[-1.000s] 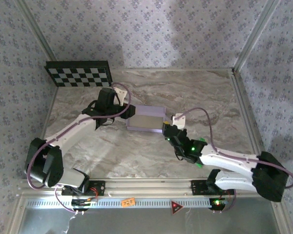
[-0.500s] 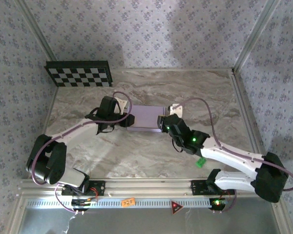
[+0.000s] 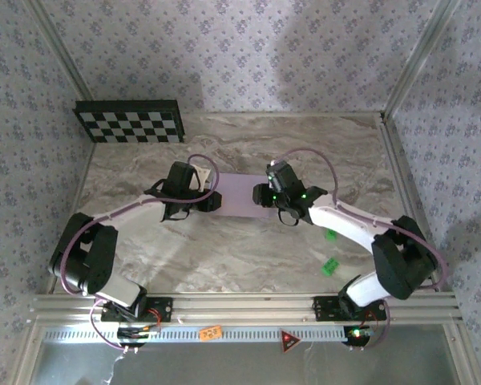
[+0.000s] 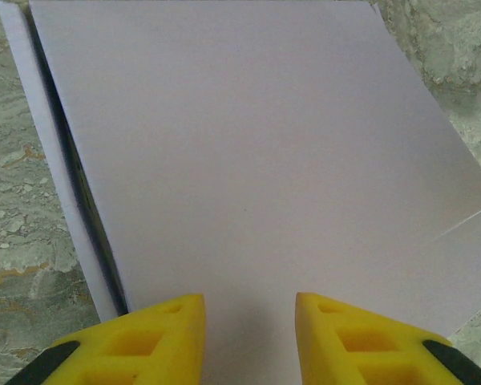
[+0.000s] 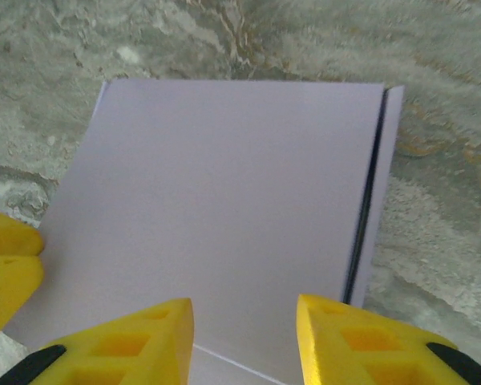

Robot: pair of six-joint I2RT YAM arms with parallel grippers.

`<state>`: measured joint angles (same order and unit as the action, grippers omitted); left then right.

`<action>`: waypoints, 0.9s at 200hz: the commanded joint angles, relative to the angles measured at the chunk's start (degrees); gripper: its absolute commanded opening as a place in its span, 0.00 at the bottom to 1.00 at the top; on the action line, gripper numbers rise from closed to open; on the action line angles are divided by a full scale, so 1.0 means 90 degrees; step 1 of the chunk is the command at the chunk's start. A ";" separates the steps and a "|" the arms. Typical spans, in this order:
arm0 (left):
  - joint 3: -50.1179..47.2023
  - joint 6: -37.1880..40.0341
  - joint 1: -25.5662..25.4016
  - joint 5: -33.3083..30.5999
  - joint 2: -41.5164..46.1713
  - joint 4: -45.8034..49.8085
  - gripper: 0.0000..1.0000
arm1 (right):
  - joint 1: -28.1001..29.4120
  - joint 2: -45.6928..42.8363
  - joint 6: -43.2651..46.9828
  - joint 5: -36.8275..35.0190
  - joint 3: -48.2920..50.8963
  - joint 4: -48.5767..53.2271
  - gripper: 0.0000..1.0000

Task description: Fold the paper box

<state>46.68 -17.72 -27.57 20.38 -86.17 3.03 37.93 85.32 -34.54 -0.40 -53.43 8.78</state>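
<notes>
Left fingers (image 4: 172,317), parted and gripping nothing, rest on the left end of the paper box (image 3: 239,195), at the middle of the surface (image 3: 321,144). Its walls stood open a second ago. The top panel now lies flat, so closing appears nearly done. Right fingers (image 5: 164,321), parted and empty, are above the right end.

No text, number or brand can be read anywhere. A small orange tag (image 3: 212,330) sits on the grey slotted metal rail (image 3: 80,335) along the near edge of the marbled bench (image 3: 240,257). It carries dark marks that are too small to make out. Further right on the same rail is a red triangular sign (image 3: 289,340), its inner symbol too blurred to tell.
</notes>
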 commanded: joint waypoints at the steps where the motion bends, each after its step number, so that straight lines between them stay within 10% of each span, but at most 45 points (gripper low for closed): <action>1: -0.0013 -0.0064 0.0030 0.0108 -0.0163 -0.0024 0.35 | -0.0098 0.0402 -0.0002 0.0827 -0.0245 0.0125 0.38; 77: -0.0082 -0.0267 0.0047 0.0146 -0.0565 0.0319 0.34 | -0.0242 0.1753 -0.0110 0.0924 -0.0323 0.0773 0.34; 180: 0.1024 0.0084 0.0522 0.0111 0.0244 0.1207 0.45 | -0.0727 0.0803 0.0549 0.1080 -0.1194 0.1796 0.45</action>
<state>52.71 -19.14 -24.51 22.70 -85.54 9.23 33.74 94.48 -32.51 8.03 -61.52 19.75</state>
